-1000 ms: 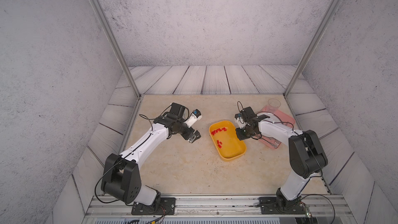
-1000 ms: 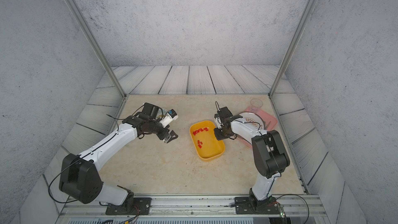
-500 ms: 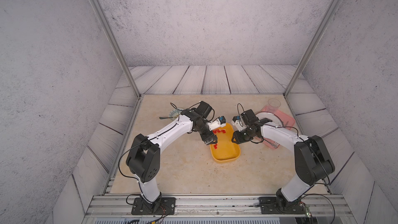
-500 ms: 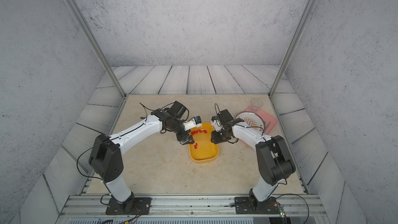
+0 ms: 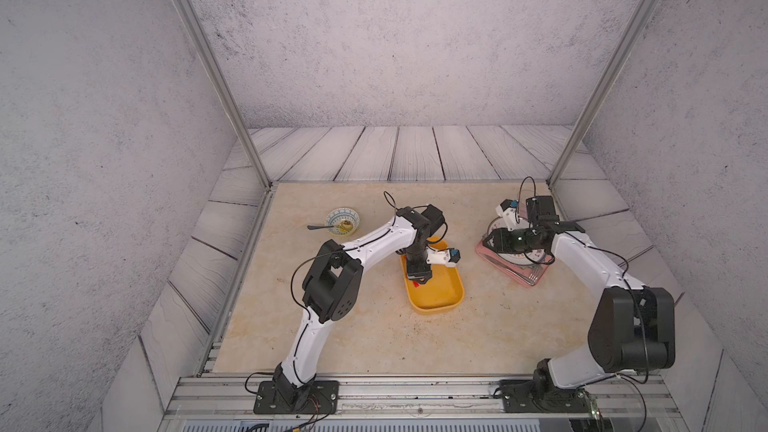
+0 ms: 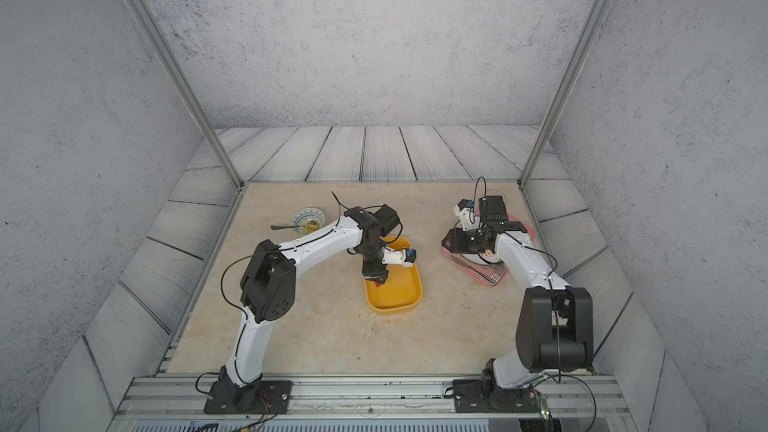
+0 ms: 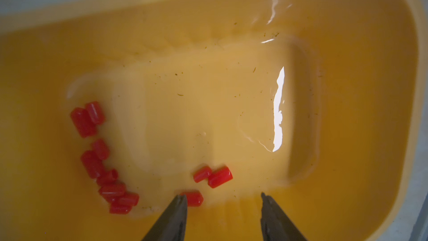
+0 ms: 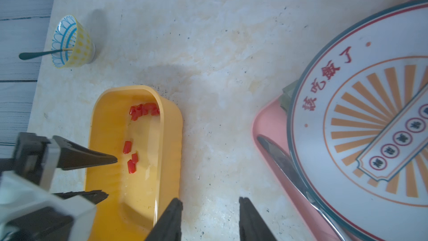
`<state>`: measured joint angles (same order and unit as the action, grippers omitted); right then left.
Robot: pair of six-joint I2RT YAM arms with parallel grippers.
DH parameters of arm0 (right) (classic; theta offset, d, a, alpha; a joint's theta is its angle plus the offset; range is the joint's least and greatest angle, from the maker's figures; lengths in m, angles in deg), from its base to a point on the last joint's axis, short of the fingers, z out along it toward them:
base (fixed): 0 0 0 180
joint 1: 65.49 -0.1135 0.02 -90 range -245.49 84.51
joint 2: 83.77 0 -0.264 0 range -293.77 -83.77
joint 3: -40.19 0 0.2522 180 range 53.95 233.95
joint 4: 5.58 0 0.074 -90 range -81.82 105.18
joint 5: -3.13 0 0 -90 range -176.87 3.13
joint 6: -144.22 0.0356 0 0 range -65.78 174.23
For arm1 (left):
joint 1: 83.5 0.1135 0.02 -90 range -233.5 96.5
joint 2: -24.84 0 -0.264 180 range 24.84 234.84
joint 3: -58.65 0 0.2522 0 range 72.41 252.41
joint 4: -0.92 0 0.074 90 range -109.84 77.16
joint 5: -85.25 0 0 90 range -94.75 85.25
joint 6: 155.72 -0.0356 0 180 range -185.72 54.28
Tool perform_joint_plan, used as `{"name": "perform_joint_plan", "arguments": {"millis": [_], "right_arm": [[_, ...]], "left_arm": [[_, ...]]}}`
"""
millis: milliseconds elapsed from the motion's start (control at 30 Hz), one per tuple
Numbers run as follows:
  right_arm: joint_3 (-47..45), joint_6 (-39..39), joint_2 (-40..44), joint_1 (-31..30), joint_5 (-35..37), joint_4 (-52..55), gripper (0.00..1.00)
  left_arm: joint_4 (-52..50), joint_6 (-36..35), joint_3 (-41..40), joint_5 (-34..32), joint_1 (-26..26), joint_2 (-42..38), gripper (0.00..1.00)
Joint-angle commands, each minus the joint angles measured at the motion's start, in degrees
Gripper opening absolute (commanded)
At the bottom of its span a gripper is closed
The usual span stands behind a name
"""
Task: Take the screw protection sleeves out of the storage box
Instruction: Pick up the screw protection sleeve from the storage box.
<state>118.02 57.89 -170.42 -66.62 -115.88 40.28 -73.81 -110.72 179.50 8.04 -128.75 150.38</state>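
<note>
The yellow-orange storage box [image 5: 440,299] [image 6: 395,299] lies mid-table in both top views. My left gripper [image 7: 222,195] hangs low inside it, jaws open and pointing down at the floor of the box [image 7: 347,42]. One red screw protection sleeve [image 7: 193,198] lies against the tip of one finger, unheld. Two more sleeves [image 7: 213,176] lie just beyond, and several [image 7: 108,181] cluster near one end. My right gripper [image 8: 210,198] [image 5: 488,243] is open and empty over bare table, between the box wall [image 8: 171,135] and the pink tray.
A pink tray [image 5: 515,274] [image 8: 268,121] at the right carries a printed plate [image 8: 370,112], a knife [image 8: 284,165] and a fork. A small patterned bowl [image 5: 343,222] [image 8: 71,42] with a spoon stands at the back left.
My left arm swung right and came down into the box while its jaws narrowed. My right arm drew back from the box towards the pink tray and its jaws widened.
</note>
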Motion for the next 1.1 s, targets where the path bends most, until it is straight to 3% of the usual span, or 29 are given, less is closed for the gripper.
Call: {"name": "perform_joint_plan", "arguments": {"millis": [0,300,1067], "right_arm": [[0.55,-1.20,1.57,1.58,-3.74,1.19,0.44],[0.44,-1.60,0.94,2.53,-4.95,0.96,0.44],[0.44,-2.14,-0.57,4.18,-6.87,1.26,0.44]], "left_arm": [[-3.94,-5.08,1.81,-1.81,-0.10,1.19,0.48],[-3.61,-14.65,1.79,-2.92,0.03,4.13,0.41],[-2.02,-18.85,7.82,-6.77,0.39,10.14,0.26]]}}
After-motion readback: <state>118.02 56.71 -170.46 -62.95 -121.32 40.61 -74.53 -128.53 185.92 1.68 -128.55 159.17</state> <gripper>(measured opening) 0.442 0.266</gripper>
